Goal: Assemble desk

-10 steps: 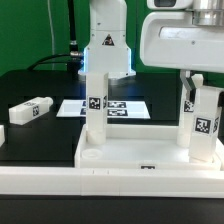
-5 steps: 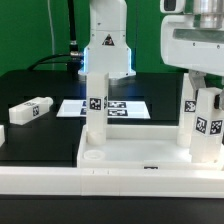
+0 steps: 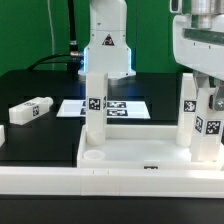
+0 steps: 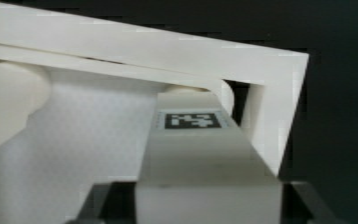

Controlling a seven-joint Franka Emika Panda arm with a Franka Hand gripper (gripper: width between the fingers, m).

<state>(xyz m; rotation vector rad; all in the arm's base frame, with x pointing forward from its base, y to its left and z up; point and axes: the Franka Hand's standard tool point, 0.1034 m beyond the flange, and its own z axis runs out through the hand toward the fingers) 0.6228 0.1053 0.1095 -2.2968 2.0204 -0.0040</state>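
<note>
The pincer (image 4: 208, 203) grips a square white plastic leg (image 3: 209, 126), tagged and upright on the smooth raised-rim slab (image 3: 140, 152), at the exterior view's right, atop the black tabletop (image 3: 40, 142).

Slab (image 3: 130, 150) lies flat on table (image 3: 40, 140), toward the exterior view's right, its front against rail (image 3: 40, 182) running along the near edge. Left leg (image 3: 95, 112) upright on slab's back corner, exterior view's left. Two more upright at the exterior view's right end: far leg (image 3: 189, 105) behind, near leg (image 3: 211, 132) just before and beside it. Pincer (image 3: 207, 90) over near leg; wrist view has a finger against each side of it. Loose leg (image 3: 30, 110) lies on table, well apart at the exterior view's left. Marker board (image 3: 125, 105) on table behind slab; arm base (image 3: 108, 45) behind that.
</note>
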